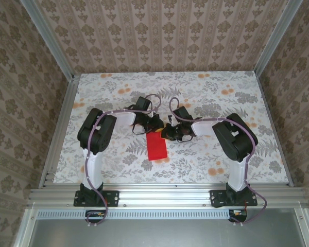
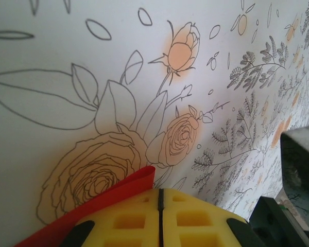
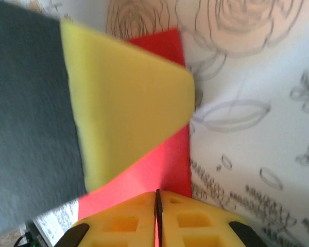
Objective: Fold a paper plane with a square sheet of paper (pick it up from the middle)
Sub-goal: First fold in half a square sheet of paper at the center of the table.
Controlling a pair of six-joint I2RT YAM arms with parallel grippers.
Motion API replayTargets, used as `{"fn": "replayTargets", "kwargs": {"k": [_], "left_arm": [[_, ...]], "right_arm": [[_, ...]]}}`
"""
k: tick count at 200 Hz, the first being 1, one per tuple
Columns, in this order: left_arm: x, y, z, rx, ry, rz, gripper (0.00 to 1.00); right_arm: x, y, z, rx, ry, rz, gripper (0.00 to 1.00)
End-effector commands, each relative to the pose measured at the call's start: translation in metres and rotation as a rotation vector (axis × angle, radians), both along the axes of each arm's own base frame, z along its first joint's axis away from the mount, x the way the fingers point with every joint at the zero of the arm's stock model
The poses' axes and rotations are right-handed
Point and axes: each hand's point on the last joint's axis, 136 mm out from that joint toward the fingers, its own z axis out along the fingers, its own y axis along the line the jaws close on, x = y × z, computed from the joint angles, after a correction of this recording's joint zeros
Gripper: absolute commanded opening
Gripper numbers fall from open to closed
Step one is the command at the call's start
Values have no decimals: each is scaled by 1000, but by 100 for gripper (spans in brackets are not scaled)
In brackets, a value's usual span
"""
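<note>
The bright red sheet of paper (image 1: 156, 146) lies on the flowered table as a narrow strip, folded in half lengthwise. Both grippers meet at its far end. My left gripper (image 1: 155, 124) is shut. In the left wrist view its yellow pads (image 2: 160, 191) touch with a dark gap, and the paper's rounded fold (image 2: 116, 196) runs out to their left, behind the left pad. My right gripper (image 1: 169, 133) is at the paper's edge. In the right wrist view red paper (image 3: 167, 157) runs out from its pads (image 3: 157, 193), and the left gripper's yellow pad (image 3: 129, 98) lies over the sheet.
The table (image 1: 211, 154) has a white cloth printed with grey leaves and orange flowers. Aluminium rails (image 1: 159, 194) edge it at the front and sides, and patterned walls close it in. Both arm bases stand at the near edge.
</note>
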Motion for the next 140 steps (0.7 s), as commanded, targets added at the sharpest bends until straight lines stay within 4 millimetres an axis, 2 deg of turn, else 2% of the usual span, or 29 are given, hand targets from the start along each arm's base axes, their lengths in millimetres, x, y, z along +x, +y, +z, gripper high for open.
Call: {"fn": "replayTargets", "kwargs": {"k": [1,45,140], "left_arm": [[-18,37,-61,215,96,38,7],[-20,38,-66,223,102,38,7],[-19,39,-66,224,93,31,7]], "right_arm": [[-48,-4,-14,-23,141,50,12],[-70,-6,-16,-9,172,43,13],[-142,-20,-37,-71,283,51,13]]}}
